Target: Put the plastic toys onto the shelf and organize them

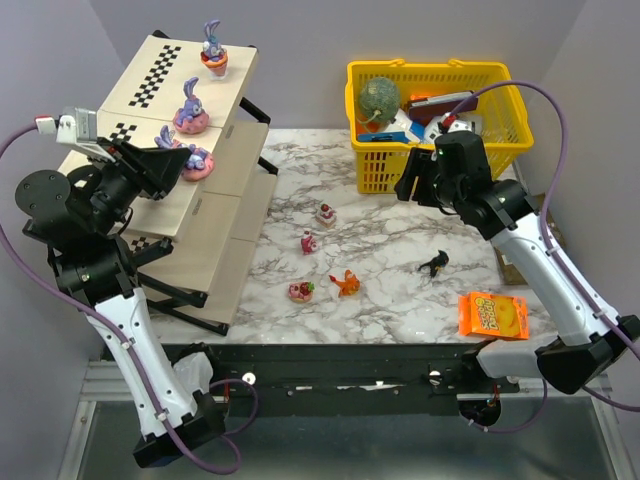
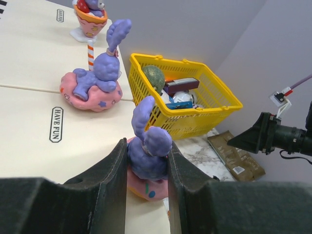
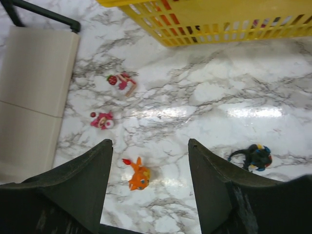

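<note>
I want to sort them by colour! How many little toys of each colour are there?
Purple rabbits on the shelf: 3, one in the left gripper
Pink-and-red toys on the table: 3
Orange toy: 1
Black toy: 1
Total: 8

Marble table: toys, basket, shelf, packet

Your left gripper has its two black fingers pressed against either side of a glossy purple plastic rabbit seated on a pink doughnut, at the edge of the beige shelf panel. Behind it you see a second purple rabbit on its own doughnut, and farther back an orange-and-pink cup figurine. A yellow plastic mesh basket stands beyond on the marble tabletop.
</note>
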